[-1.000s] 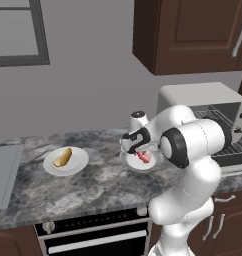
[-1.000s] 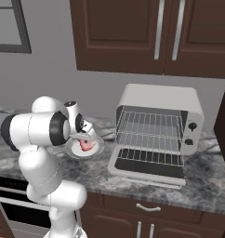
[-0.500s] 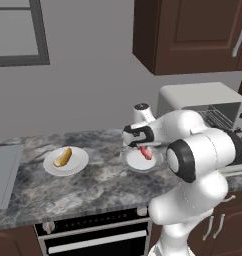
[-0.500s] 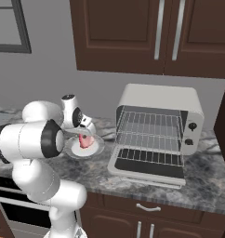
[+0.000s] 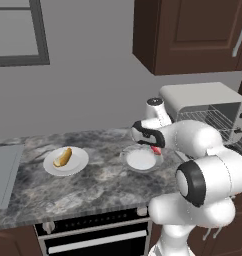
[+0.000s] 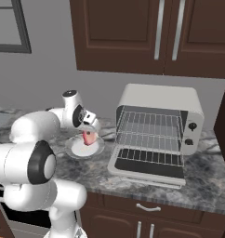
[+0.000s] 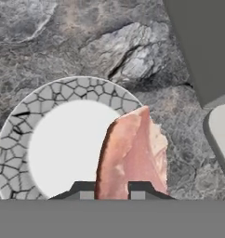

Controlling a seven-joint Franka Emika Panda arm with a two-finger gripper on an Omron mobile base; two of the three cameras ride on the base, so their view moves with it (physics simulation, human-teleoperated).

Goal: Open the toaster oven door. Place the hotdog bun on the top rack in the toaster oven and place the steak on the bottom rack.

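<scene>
The pinkish steak [image 7: 133, 158] hangs on edge between my fingertips [image 7: 84, 188], a little above its white plate [image 7: 21, 135]. My gripper [image 6: 89, 133] is shut on the steak [image 6: 89, 138] over that plate [image 6: 84, 148], left of the toaster oven [image 6: 161, 100]. The toaster oven door [image 6: 147, 163] lies folded down flat, and the top rack [image 6: 149, 124] and bottom rack [image 6: 149, 145] are both bare. In the left base view the gripper [image 5: 155, 147] holds the steak [image 5: 156, 150] above the plate [image 5: 139, 161]. The hotdog bun [image 5: 63, 157] rests on a second plate [image 5: 75, 162] farther left.
Dark wall cabinets [image 6: 147, 37] hang above the toaster oven. A black built-in oven [image 5: 93, 235] sits under the counter's front edge. A sink basin [image 5: 3, 175] lies at the far left. The marble counter [image 5: 103, 185] runs between the plates and the front edge.
The gripper has shut on the steak and raised it slightly off its plate. The arm's elbow has swung toward the cameras. The bun and the toaster oven have not moved.
</scene>
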